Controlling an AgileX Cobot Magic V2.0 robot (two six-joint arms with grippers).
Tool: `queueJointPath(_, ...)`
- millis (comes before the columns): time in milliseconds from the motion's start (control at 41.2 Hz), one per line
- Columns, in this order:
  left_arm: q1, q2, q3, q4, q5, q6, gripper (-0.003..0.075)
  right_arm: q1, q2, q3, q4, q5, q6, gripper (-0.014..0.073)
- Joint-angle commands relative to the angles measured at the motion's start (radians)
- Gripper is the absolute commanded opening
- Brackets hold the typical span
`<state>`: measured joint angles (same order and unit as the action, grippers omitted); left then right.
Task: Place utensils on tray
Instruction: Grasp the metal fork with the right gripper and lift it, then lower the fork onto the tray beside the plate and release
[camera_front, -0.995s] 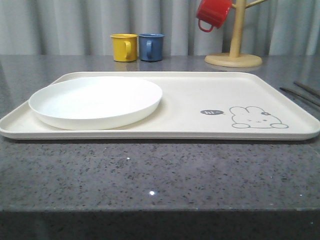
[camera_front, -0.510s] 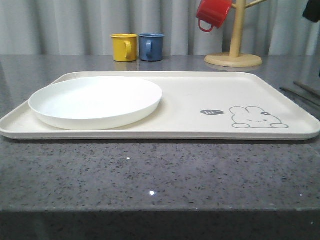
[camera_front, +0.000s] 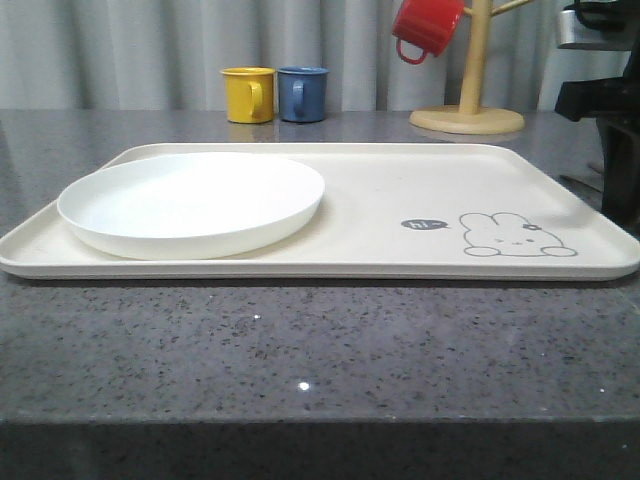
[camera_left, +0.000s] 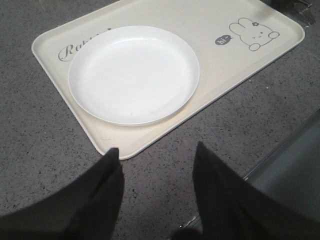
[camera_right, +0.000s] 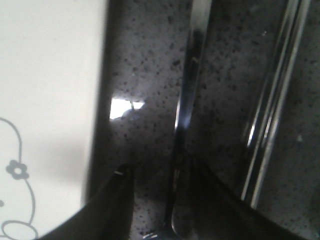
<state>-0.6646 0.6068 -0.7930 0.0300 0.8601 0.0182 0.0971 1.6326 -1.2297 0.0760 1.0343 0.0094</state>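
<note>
The cream tray (camera_front: 400, 200) with its bunny drawing lies across the counter, and its "Rabbit" script shows in the left wrist view (camera_left: 150, 137). Right of the tray, a slim silver utensil handle (camera_right: 187, 95) and the pair of chopsticks (camera_right: 272, 105) lie on the dark counter. My right gripper (camera_right: 157, 169) is open and low over the counter, one finger on each side of that handle, close by the tray's rim (camera_right: 97, 100). The right arm (camera_front: 610, 110) stands at the tray's right end. My left gripper (camera_left: 156, 155) hangs open over bare counter near a tray corner.
A round white plate (camera_front: 190, 200) sits on the tray's left half. Yellow (camera_front: 247, 94) and blue (camera_front: 302, 93) mugs stand behind the tray. A wooden mug tree (camera_front: 468, 100) with a red mug (camera_front: 427, 25) stands at the back right.
My right arm has come in from the upper right of the front view and dropped over the utensils beside the tray. Tray, plate and mugs have not moved.
</note>
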Motion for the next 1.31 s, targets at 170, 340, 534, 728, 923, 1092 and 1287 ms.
queueJointPath(170,-0.008,0.001,-0.025,0.0,-0.073,-0.01,0.0313,0.003,-0.036,-0.031,-0.001,-0.021,-0.009,0.0033)
queueJointPath(340,-0.008,0.001,-0.025,0.0,-0.073,-0.01,0.0313,0.003,-0.04,-0.033,-0.014,-0.017,-0.009,-0.0006)
queueJointPath(534,-0.008,0.001,-0.025,0.0,-0.073,-0.01,0.0313,0.015,-0.088,-0.1,-0.001,0.071,-0.009,-0.0006)
queueJointPath(728,-0.008,0.001,-0.025,0.0,-0.073,-0.01,0.0313,0.155,-0.106,-0.216,0.027,0.125,-0.009,-0.0006)
queueJointPath(923,-0.008,0.001,-0.025,0.0,-0.073,-0.01,0.0313,0.343,-0.058,-0.304,0.036,0.121,0.079,-0.0006)
queueJointPath(1092,-0.008,0.001,-0.025,0.0,-0.073,-0.01,0.0313,0.388,0.004,-0.322,0.036,0.035,0.294,-0.0006)
queueJointPath(1287,-0.008,0.001,-0.025,0.0,-0.073,-0.01,0.0313,0.388,0.074,-0.322,0.039,-0.029,0.473,-0.0006)
